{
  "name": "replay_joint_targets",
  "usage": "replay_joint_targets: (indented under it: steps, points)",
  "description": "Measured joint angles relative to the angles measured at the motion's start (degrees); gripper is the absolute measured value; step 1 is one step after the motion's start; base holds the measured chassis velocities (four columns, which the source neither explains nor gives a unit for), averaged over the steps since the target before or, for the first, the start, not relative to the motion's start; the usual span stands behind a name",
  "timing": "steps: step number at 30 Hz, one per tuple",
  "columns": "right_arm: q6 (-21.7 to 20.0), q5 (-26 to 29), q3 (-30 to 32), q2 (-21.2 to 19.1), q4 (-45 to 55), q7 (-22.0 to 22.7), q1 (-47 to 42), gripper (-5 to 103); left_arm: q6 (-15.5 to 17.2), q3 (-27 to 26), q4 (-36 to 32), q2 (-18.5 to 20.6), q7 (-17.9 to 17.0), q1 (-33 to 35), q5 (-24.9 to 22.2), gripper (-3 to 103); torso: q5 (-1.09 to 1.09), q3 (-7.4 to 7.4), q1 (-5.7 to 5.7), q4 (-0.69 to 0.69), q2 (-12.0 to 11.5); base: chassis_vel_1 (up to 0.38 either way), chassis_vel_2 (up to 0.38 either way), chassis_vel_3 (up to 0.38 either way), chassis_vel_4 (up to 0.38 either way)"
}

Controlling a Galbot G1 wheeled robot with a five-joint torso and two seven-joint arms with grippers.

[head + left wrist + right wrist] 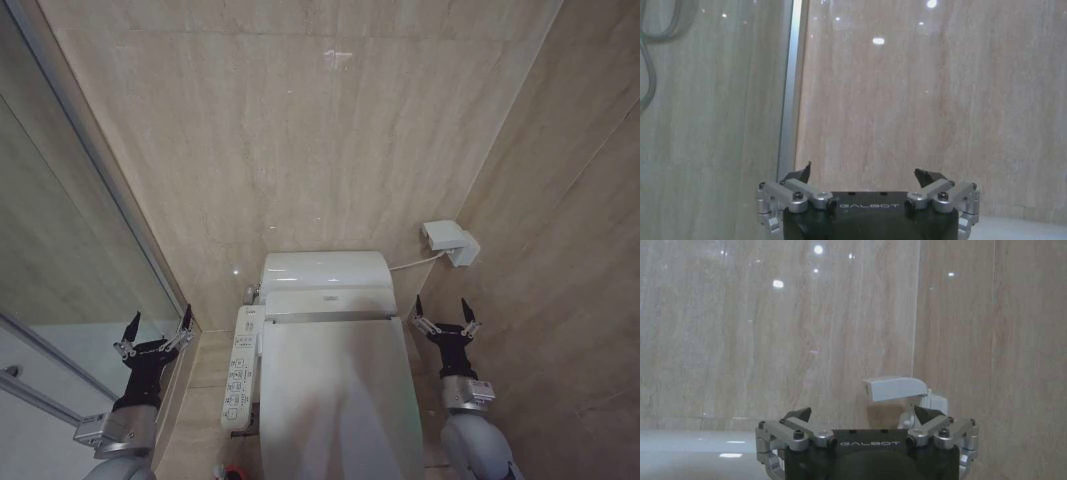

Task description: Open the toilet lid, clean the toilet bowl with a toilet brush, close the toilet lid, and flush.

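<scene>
You see the toilet lid lying closed over the bowl, directly ahead. The left claw and right claw hover raised on either side, both wide and empty, leaving the lid reachable.

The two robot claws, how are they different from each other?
The black-and-silver left gripper is raised beside the shower's glass wall, while the matching right gripper is raised near the small white box on the wall. The left one flanks the toilet's white button panel; the right one flanks the plain side of the closed glossy white toilet lid. Both are open, empty and pointing forward.
</scene>
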Motion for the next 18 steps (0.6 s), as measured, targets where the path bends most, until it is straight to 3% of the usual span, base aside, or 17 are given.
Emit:
replay_joint_targets:
  steps: [18]
  points:
    - [0.00, 0.00, 0.00, 0.00, 0.00, 0.00, 0.00, 100, -0.13, 0.04, 0.20, 0.26, -0.26, -0.13, 0.82, 100, 0.00, 0.00, 0.00, 0.00, 0.00, 0.000, 0.000, 0.000, 0.000]
